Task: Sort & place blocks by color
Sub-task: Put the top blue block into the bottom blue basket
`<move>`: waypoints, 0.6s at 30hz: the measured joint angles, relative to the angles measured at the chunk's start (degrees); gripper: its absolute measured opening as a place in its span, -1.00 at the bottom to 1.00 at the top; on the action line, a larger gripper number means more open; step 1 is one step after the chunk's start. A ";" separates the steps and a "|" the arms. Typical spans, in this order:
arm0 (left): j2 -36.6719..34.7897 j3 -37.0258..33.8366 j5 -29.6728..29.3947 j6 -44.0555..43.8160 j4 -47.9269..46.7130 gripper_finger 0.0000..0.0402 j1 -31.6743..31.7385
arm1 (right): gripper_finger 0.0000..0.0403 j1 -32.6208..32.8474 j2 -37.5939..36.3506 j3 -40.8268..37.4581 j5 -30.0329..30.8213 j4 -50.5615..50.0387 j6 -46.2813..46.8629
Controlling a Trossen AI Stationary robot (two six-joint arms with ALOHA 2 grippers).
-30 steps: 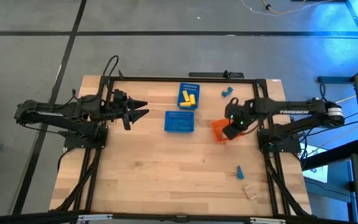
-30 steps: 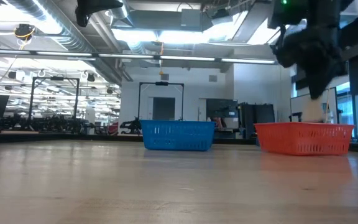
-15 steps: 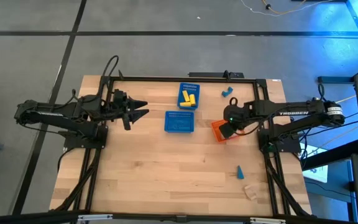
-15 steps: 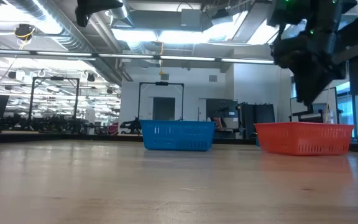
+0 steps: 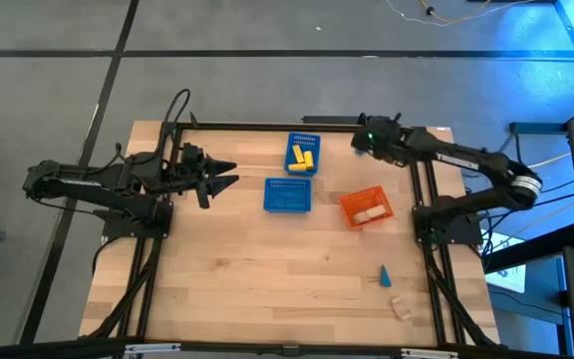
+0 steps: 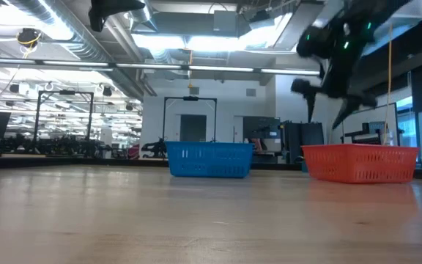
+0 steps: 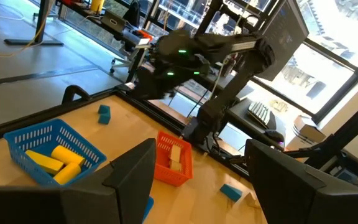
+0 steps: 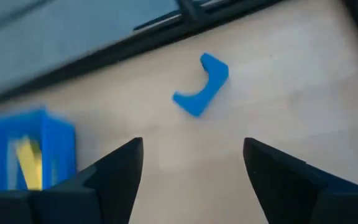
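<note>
My right gripper hangs open above the table's far right part, over a blue arch block that lies flat on the wood; it touches nothing. The orange basket holds two natural wood blocks. The far blue basket holds yellow blocks; a second blue basket stands just nearer. A blue cone and wood blocks lie near the right front corner. My left gripper waits open at the table's left.
A dark frame rail runs along the table's far edge, just behind my right gripper. A small blue block lies close to the far basket. The table's middle and near left part is bare wood.
My right gripper has opened above the orange basket, then swung toward the table's far edge, over the blue arch block. Two wood blocks now show lying in the orange basket.
</note>
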 joint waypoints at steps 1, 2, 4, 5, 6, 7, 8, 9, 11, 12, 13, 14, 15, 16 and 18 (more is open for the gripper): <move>0.00 0.00 0.00 0.00 0.00 0.19 0.00 | 0.36 -2.16 1.22 -0.83 -1.07 2.97 1.71; 0.00 0.00 0.00 0.00 0.00 0.19 -0.01 | 0.36 -3.95 2.51 -1.44 -1.92 5.89 2.68; 0.00 0.00 0.04 -0.03 0.00 0.19 -0.01 | 0.35 -6.45 5.61 -1.75 -3.30 10.72 3.49; 0.00 -0.02 0.18 -0.04 0.00 0.19 0.00 | 0.35 -7.33 7.32 -1.75 -4.37 12.53 4.26; 0.00 0.00 0.44 -0.07 0.02 0.19 0.00 | 0.35 -8.08 9.02 -1.75 -5.21 13.74 4.72; 0.00 0.00 0.50 -0.09 0.02 0.19 -0.02 | 0.35 -8.71 10.72 -1.77 -5.73 14.72 5.11; 0.00 0.00 0.54 -0.20 0.00 0.19 -0.02 | 0.35 -9.27 12.25 -1.77 -5.95 15.52 5.35; 0.00 0.00 0.55 -0.31 0.00 0.19 -0.02 | 0.35 -9.84 13.62 -1.77 -6.09 15.58 5.71; 0.00 0.00 0.53 -0.37 0.02 0.19 0.00 | 0.35 -10.91 16.21 -1.77 -6.21 14.32 6.81; 0.00 -0.01 0.55 -0.37 0.01 0.19 -0.02 | 0.35 -11.36 17.33 -1.80 -6.46 13.70 7.86; 0.00 -0.01 0.55 -0.37 0.01 0.19 -0.02 | 0.35 -11.69 18.26 -1.81 -6.65 13.32 9.01; 0.00 0.00 0.57 -0.31 0.02 0.19 0.00 | 0.35 -11.98 19.11 -1.81 -6.75 13.57 9.56; 0.00 -0.01 0.55 -0.16 0.02 0.19 -0.02 | 0.35 -12.24 19.89 -1.81 -6.77 14.12 10.36; 0.00 0.00 0.53 -0.13 0.02 0.19 0.00 | 0.35 -12.35 20.61 -1.81 -6.74 14.56 11.10; 0.00 0.00 0.50 -0.13 0.00 0.19 -0.02 | 0.35 -12.78 21.74 -1.81 -6.71 15.70 11.98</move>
